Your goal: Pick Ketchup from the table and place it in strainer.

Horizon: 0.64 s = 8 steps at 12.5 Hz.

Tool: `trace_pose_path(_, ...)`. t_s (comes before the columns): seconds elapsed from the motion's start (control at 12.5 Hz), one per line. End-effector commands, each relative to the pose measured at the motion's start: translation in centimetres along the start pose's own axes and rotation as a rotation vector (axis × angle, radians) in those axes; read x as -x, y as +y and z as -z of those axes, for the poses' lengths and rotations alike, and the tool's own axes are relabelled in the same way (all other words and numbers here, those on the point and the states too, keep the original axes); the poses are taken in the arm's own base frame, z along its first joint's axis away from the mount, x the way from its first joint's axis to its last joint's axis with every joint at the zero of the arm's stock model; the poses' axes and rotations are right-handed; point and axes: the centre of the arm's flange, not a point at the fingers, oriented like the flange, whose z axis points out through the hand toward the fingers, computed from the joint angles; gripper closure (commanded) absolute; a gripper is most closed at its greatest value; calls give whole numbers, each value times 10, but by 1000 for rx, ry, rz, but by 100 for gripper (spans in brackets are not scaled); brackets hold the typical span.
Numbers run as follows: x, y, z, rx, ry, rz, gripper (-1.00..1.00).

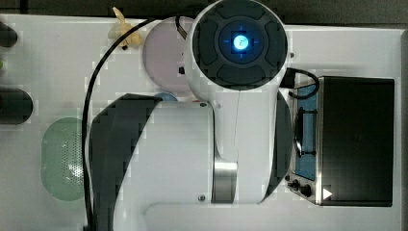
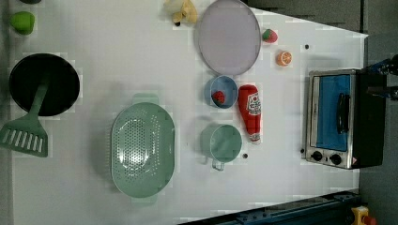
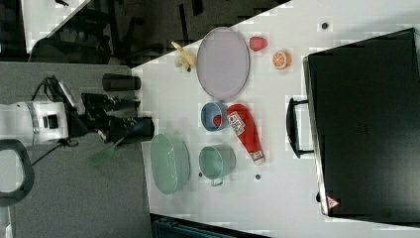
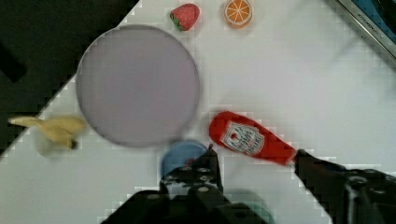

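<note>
The Ketchup is a red squeeze bottle lying on its side on the white table, between the blue bowl and the toaster oven. The right view shows the Ketchup beside the green cup. The strainer, pale green and oval with a dotted bottom, stands empty at the left view's centre-left; the strainer also shows beside the arm. My gripper is open, its dark fingers framing the Ketchup from well above. In the right view my gripper hangs high off the table.
A grey-lilac plate, a strawberry, an orange slice and a banana lie at the far side. A black pan with a green spatula sits at the left view's left. The green cup stands close to the bottle.
</note>
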Motion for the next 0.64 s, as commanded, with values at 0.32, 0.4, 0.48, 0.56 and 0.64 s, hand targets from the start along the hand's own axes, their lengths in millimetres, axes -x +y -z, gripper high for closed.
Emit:
trace_pose_path(0.32,42,77,11,93,-88,-40,-100)
trace_pose_path(0.4,42,73,-1,102,-99,-19,-100)
trace_pose_path(0.48,41,68,-14,107,-105,15,-100)
trace_pose_path(0.56,39,63,-28,104,-107,69,-100)
trace_pose_path(0.64,36,57,-43,95,-106,145,-100)
